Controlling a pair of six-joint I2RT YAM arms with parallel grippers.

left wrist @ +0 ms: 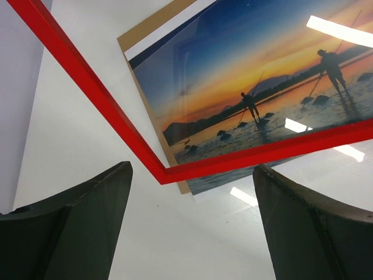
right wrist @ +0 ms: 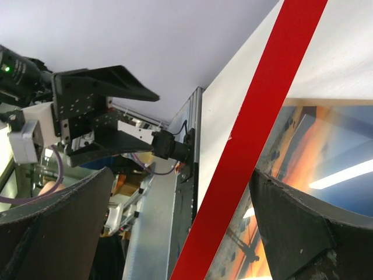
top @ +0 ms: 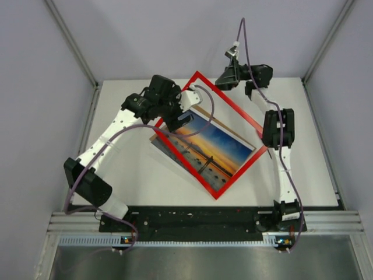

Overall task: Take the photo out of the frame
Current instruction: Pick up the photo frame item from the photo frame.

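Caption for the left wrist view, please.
Open left gripper over a corner of the frame, the photo and backing board askew beneath.

Bright red frame, orange-and-blue sunset photo, brown backing board.

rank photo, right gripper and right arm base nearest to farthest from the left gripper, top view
1. photo, right under the left gripper
2. right gripper, at the far corner of the frame
3. right arm base, near right edge
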